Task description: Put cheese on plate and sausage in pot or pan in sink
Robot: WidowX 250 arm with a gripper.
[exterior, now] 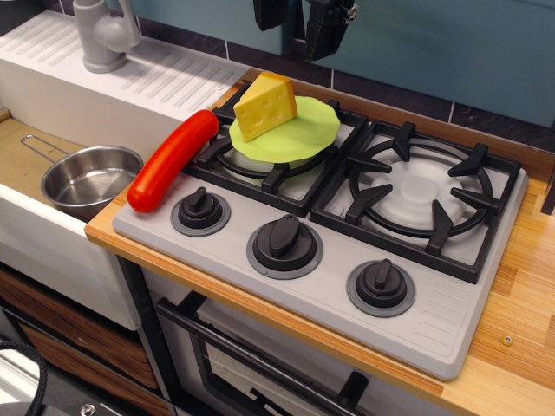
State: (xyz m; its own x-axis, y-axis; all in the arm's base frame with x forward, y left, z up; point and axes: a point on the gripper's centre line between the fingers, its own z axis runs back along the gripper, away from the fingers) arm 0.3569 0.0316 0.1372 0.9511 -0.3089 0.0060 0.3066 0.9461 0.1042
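Observation:
The yellow cheese (265,106) with holes rests on the left part of the lime-green plate (299,134), which lies on the stove's back-left burner. The red sausage (173,159) lies slanted on the stove's left edge, beside the plate. The shiny steel pot (89,179) with its wire handle stands in the sink (22,156) at the left. My gripper (295,39) hangs at the top edge, above and behind the cheese, open and empty, fingers apart.
The grey stove (347,251) has three black knobs along its front and a bare right burner (421,195). A grey tap (102,35) stands on the ribbed drainboard (156,74). Wooden counter (520,303) runs on the right.

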